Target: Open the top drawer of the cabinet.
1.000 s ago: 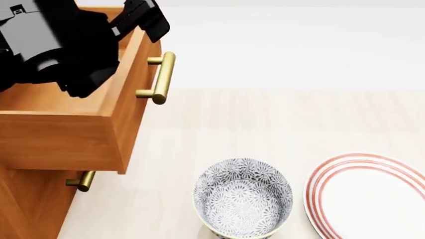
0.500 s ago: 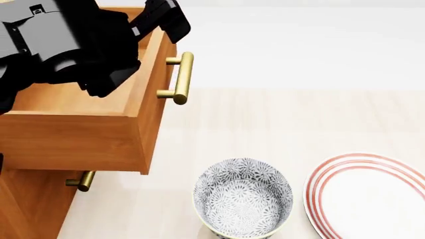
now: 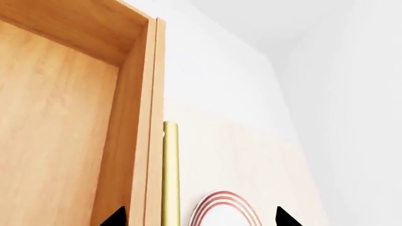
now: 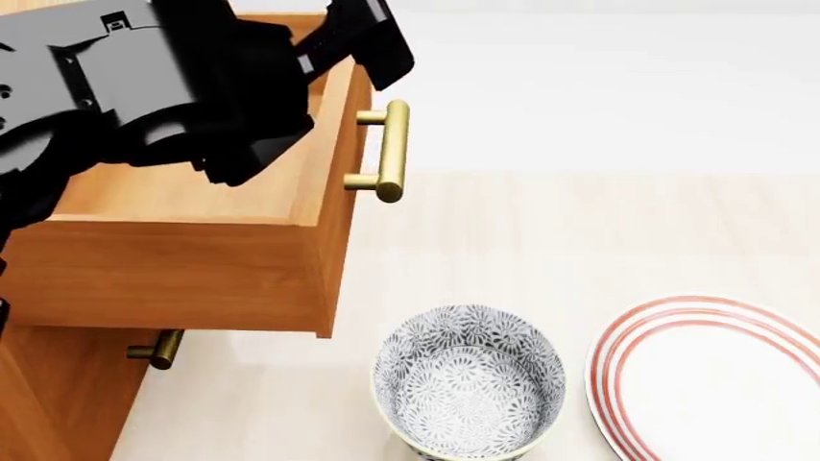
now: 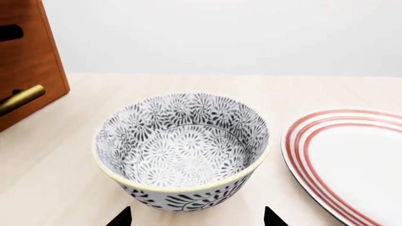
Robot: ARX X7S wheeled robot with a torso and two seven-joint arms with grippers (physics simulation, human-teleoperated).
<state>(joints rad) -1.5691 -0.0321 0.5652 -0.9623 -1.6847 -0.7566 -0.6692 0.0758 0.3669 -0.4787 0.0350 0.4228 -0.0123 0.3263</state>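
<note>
The cabinet [image 4: 52,394] fills the left of the head view, and its top drawer [image 4: 192,259] juts out from it over the pale floor, its open box and bare wooden bottom visible from above. The brass handle [image 4: 391,152] on the drawer front sticks out to the right. The left arm hangs over the drawer's inside, its left gripper [image 4: 365,38] up by the front panel; from the head view I cannot tell how its jaws stand. The left wrist view settles that: two dark fingertips [image 3: 114,217] sit spread apart, straddling the drawer front and the handle [image 3: 170,174], clamped on nothing.

A red-ringed plate [image 4: 711,375] lies at the right, with a patterned bowl [image 4: 468,379] just beside it, apart from the cabinet. A lower drawer's handle [image 4: 159,349] peeks out under the open drawer.

The right gripper [image 5: 195,219] shows only in its own wrist view, its tips wide apart, hovering near the bowl [image 5: 182,150], gripping nothing.
</note>
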